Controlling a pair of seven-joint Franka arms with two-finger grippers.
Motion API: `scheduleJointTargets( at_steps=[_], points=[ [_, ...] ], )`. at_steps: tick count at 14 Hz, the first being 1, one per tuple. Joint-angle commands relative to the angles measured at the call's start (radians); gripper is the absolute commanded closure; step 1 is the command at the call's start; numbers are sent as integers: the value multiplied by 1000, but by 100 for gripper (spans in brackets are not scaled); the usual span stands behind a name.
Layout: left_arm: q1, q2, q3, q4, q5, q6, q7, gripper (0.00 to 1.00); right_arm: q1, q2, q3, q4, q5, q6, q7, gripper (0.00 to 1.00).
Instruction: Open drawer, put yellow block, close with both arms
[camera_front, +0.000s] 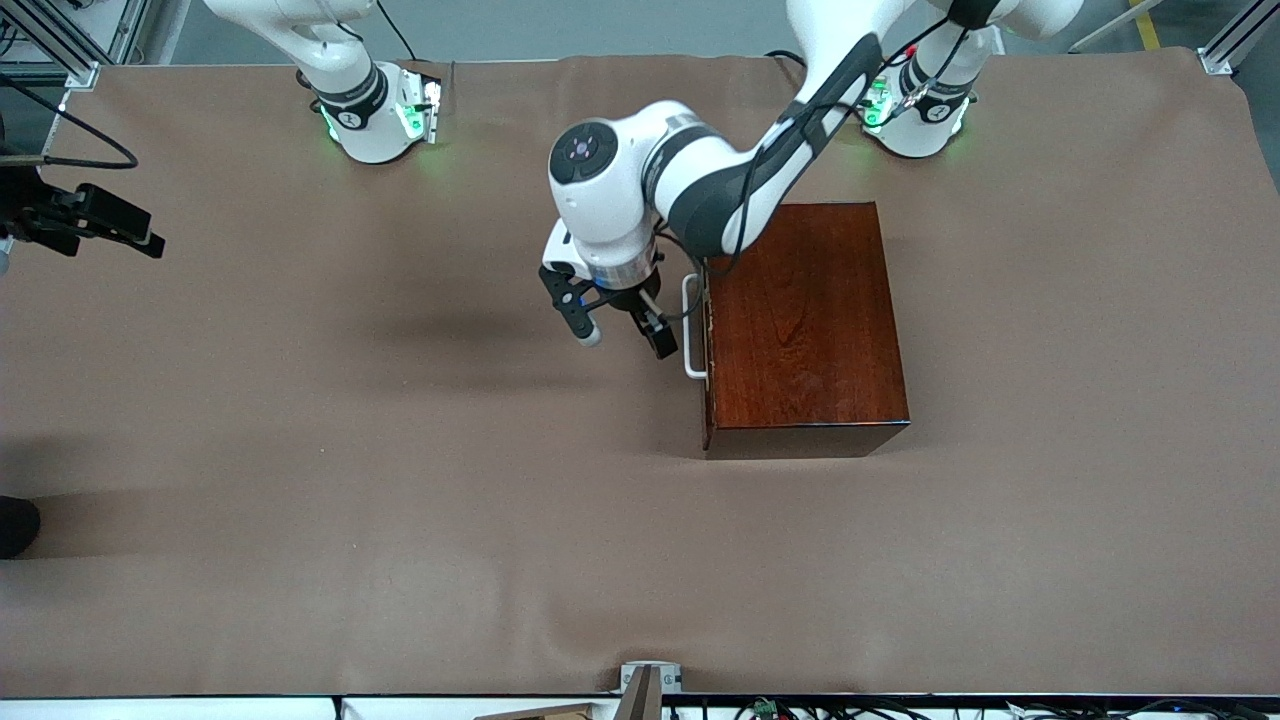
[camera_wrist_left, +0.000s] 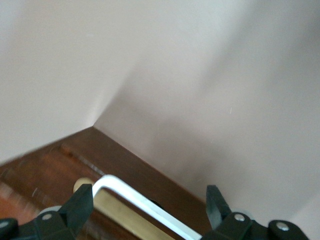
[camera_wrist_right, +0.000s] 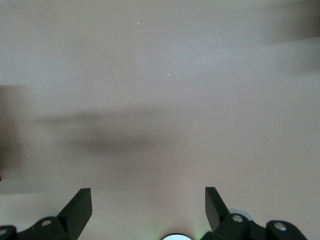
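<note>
Left gripper (camera_front: 622, 322) at the drawer (camera_front: 707, 340) handle (camera_front: 691, 327)
Its jaws stand spread at the handle's nine o'clock. The right gripper (camera_wrist_right: 148, 202), also spread, waits over bare table (camera_front: 300, 480).

A brown cloth (camera_front: 400, 480) covers the whole bench, lying a little rumpled, with soft creases near the edge closest to the front camera. At that edge a small grey metal bracket (camera_front: 650, 678) sits mid-way along. Aluminium frame rails (camera_front: 60, 40) stand at the corner by the right arm's base.
</note>
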Motion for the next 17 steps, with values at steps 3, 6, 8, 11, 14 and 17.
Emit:
scheduleJointTargets(
  at_steps=[3,6,8,11,14,17],
  points=[
    [63,-197,28,-32,-55,-116,-500,0,-15,-4,8,10,7,-1,6,0],
    [201,-290,26,-41,-130,-202,-559,0,-17,-4,6,11,7,-4,4,0],
    [317,-344,23,-47,-193,-292,-542,0,-18,-4,6,13,7,-1,4,0],
    [466,-399,17,-55,-251,-420,-394,0,-21,-4,6,16,2,-1,4,0],
    [585,-435,16,-84,-258,-440,-338,0,-23,-4,6,16,2,-1,4,0],
    [687,-499,16,-167,-258,-439,-226,0,-23,-4,6,16,2,1,4,0]
  ],
)
